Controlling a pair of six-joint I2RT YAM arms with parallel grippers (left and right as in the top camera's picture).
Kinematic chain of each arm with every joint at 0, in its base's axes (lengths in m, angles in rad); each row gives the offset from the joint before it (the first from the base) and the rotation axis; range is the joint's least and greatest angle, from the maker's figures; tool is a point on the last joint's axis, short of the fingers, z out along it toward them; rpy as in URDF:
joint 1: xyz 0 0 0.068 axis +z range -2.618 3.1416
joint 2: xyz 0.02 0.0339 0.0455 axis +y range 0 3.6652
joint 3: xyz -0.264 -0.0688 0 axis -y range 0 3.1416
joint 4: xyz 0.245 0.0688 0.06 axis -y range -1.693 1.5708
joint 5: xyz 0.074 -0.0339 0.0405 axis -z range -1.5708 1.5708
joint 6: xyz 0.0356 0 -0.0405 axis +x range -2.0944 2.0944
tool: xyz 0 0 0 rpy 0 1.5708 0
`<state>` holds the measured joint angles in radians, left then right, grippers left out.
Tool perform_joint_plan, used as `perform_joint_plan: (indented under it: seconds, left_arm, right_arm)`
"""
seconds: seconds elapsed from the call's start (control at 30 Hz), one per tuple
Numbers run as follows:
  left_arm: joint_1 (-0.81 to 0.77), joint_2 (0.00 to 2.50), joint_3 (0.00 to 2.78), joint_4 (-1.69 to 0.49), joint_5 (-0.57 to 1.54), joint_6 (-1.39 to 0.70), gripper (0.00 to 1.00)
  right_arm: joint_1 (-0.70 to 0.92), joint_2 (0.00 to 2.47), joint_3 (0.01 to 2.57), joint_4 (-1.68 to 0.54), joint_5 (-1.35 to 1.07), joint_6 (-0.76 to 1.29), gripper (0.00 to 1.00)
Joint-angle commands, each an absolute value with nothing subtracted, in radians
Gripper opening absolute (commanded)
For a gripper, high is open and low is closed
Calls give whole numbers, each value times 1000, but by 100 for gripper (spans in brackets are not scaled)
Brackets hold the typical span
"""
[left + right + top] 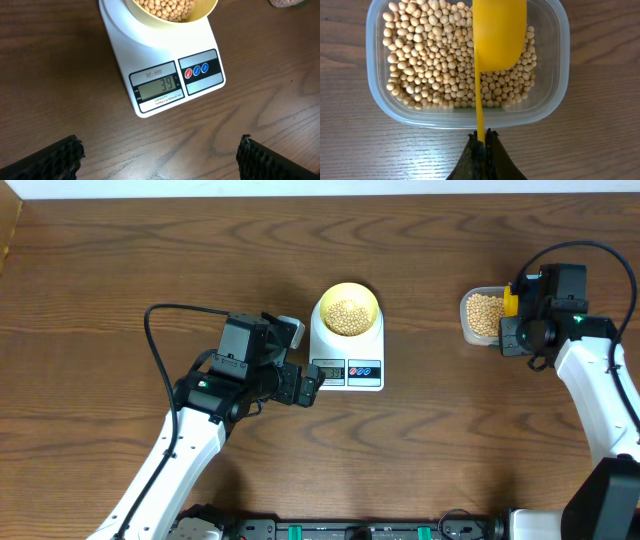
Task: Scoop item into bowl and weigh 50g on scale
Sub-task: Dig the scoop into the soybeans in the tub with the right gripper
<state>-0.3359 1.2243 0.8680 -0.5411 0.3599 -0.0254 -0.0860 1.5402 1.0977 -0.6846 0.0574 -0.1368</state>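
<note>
- Roughly, the task is well past halfway: the pale-yellow bowl (pixel 348 288) sits on the white digital scale (pixel 375 352), toward its twelve o'clock end, with a layer of soybeans (pixel 347 316) in it.
- The display (pixel 159 88), at the scale's six o'clock edge, reads 39, so I judge that a small top-up is left to reach fifty.
- The right gripper (pixel 485 142) is at about three o'clock of the scale. Its jaws are pinched tight on the thin handle of the yellow scoop (pixel 499 35), whose cup hangs over the clear plastic tub (pixel 555 100) of more soybeans. No beans show on the face turned to the camera.
- The left gripper (pixel 308 387) hovers at about eight o'clock of the scale, close beside the display, jaws spread wide and holding nothing.
- Between tub and bowl lies only bare wooden table (pixel 150 240), so nothing blocks the scoop's way. The risk, I judge, is overshooting with a full scoop or spilling beans in transit.
</note>
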Motion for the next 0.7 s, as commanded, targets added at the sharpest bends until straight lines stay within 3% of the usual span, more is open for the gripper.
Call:
perform_joint_plan:
  seconds: [0.0,0.67]
  left_arm:
    - [-337,1228,870,-540,350,-23,100]
    - [-337,1228,870,-540,350,-23,100]
  right_arm:
    - [-93,1551,1095,-685,76,-161,1]
    - [-92,1629,1095,-696,-117,-170,1]
